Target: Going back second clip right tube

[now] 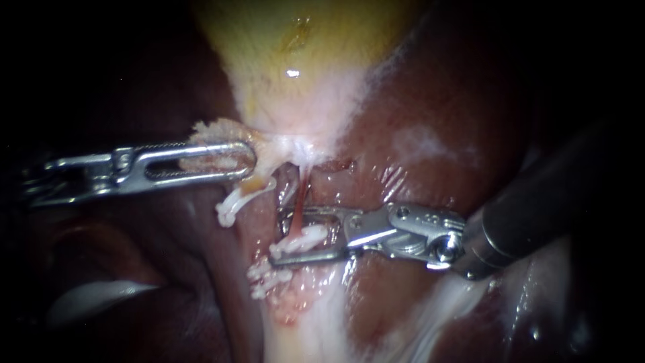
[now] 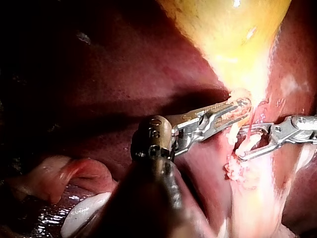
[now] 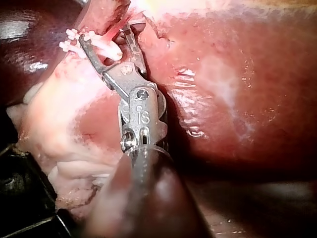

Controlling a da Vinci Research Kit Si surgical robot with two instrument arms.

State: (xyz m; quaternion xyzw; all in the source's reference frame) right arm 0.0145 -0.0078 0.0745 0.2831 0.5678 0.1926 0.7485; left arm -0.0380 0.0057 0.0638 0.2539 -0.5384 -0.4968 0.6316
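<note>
Clipping looks done: a white clip [image 1: 304,237] sits across the right tube [image 1: 300,195], between the right tool's [image 1: 290,235] parted jaws, which grip nothing. Only pulling clear seems left. Left tool [image 1: 243,160] pinches tissue [image 1: 208,128] below the gallbladder [image 1: 295,60].

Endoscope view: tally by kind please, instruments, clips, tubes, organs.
Instruments: 2, left instrument, right instrument
Clips: 3 that I can tell apart, left clip, middle clip, lower clip
Tubes: 2, left tube, right tube
Organs: 2, gallbladder, liver
Total: 9
</note>
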